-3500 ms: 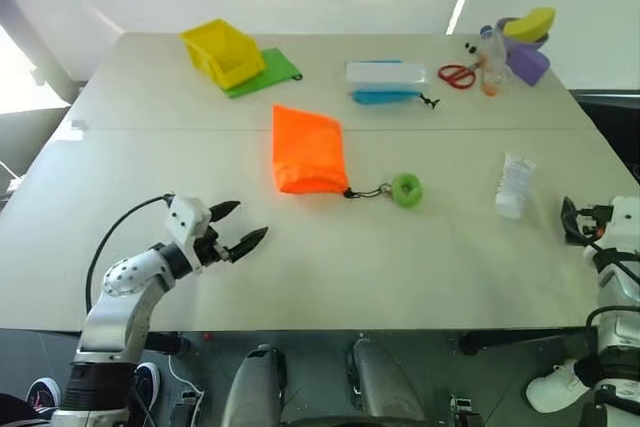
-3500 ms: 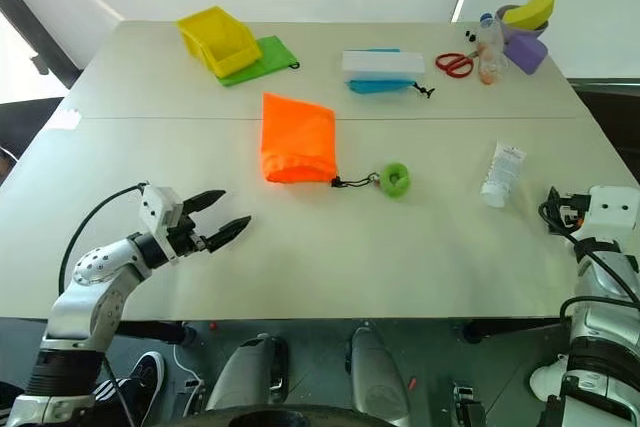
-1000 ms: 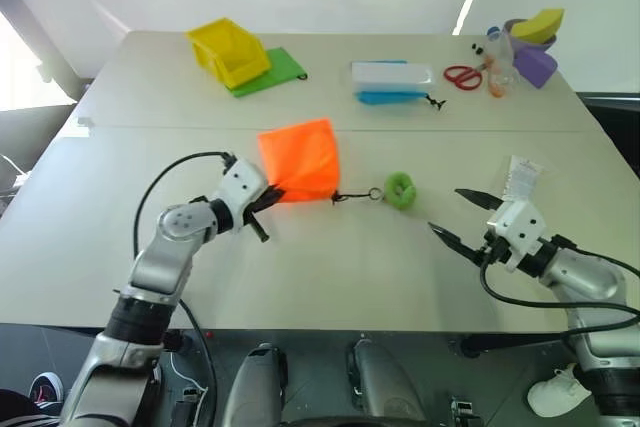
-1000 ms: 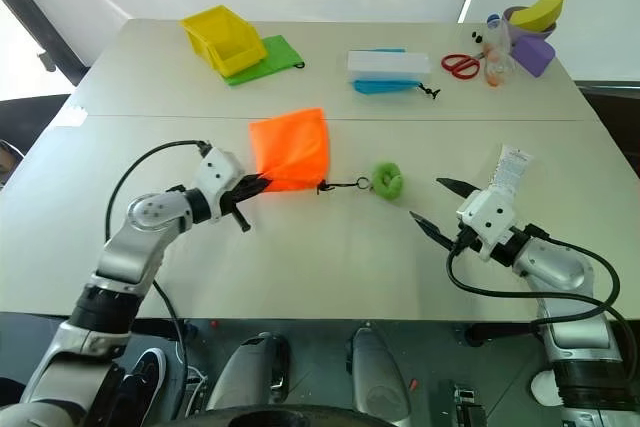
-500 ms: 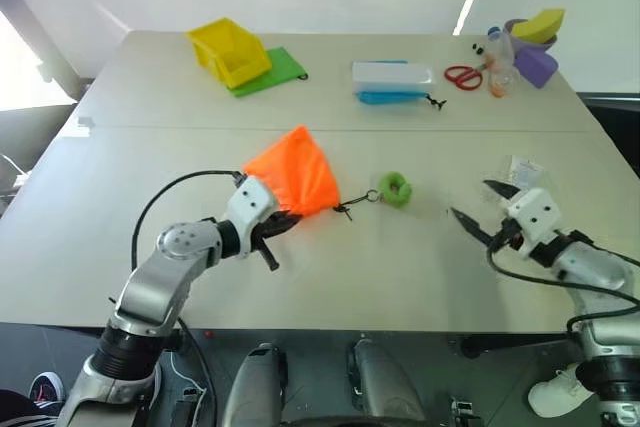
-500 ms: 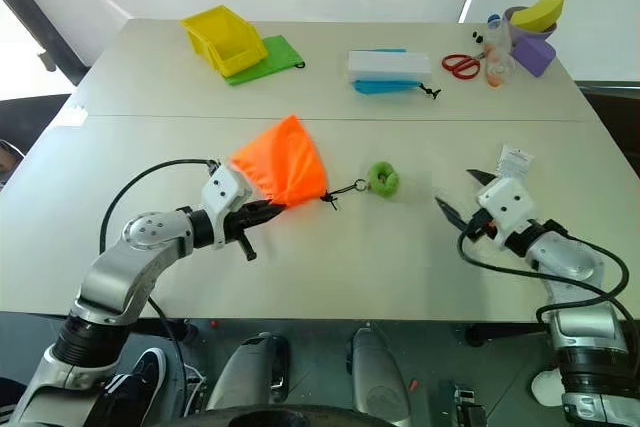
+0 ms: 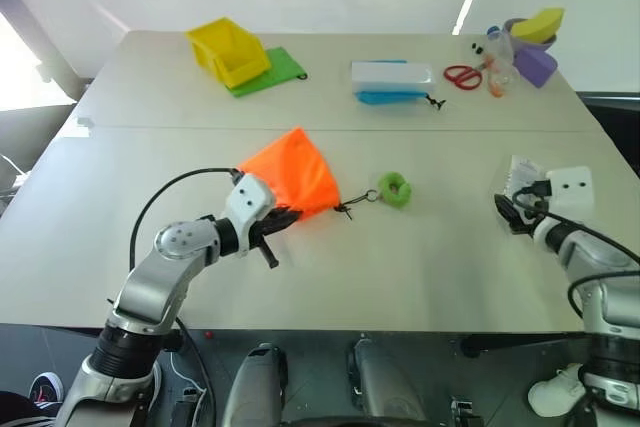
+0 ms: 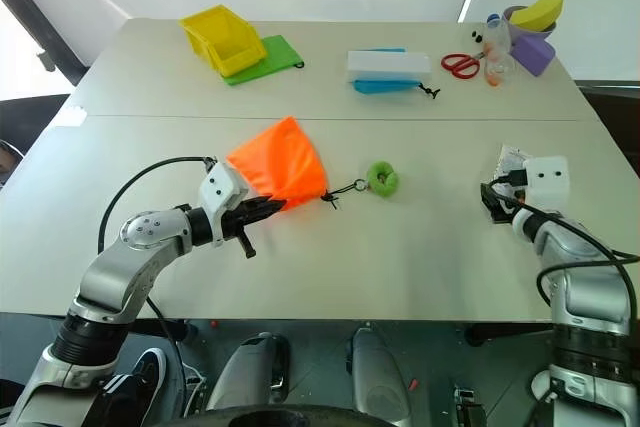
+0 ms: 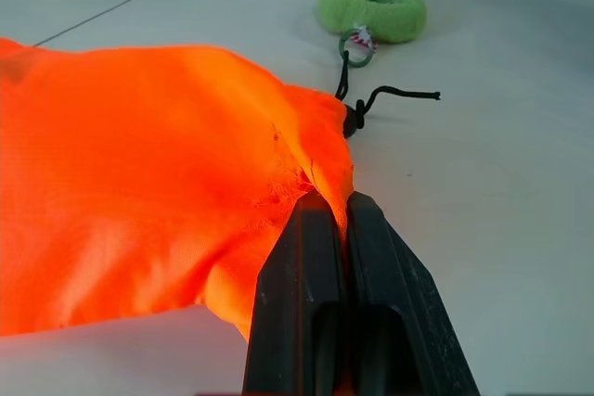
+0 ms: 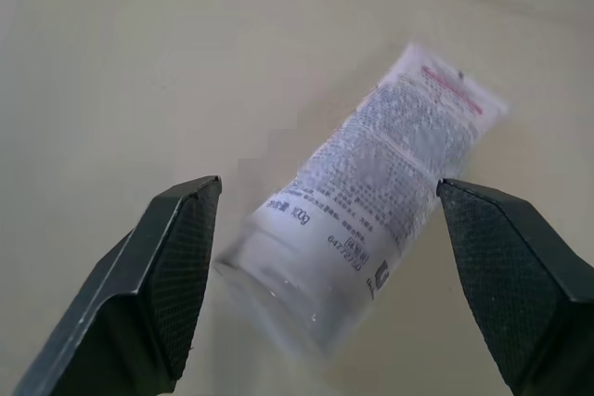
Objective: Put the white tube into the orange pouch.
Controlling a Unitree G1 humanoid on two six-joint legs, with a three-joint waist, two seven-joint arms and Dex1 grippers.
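Note:
The orange pouch (image 7: 295, 179) lies crumpled at the table's middle, one side pulled up into a peak. My left gripper (image 9: 329, 206) is shut on its near hem. The pouch's black cord (image 7: 355, 204) runs right to the green ring (image 7: 394, 189). At the right, the white tube (image 10: 371, 192) lies flat on the table with grey print showing. My right gripper (image 10: 325, 187) hangs open just over it, one finger on each side, apart from it. In the eye views the right wrist covers most of the tube, leaving its crimped end (image 7: 522, 169) in sight.
Along the far edge stand a yellow bin (image 7: 227, 50) on a green mat (image 7: 275, 69), a white-and-blue box (image 7: 390, 80), red scissors (image 7: 461, 75), a clear bottle (image 7: 493, 52) and purple and yellow items (image 7: 533, 47). Bare tabletop (image 7: 430, 247) lies between the two grippers.
My left gripper, once open and apart, took the pouch's hem and drew it toward me, tenting it. My right gripper swung right, turned, and now straddles the tube.

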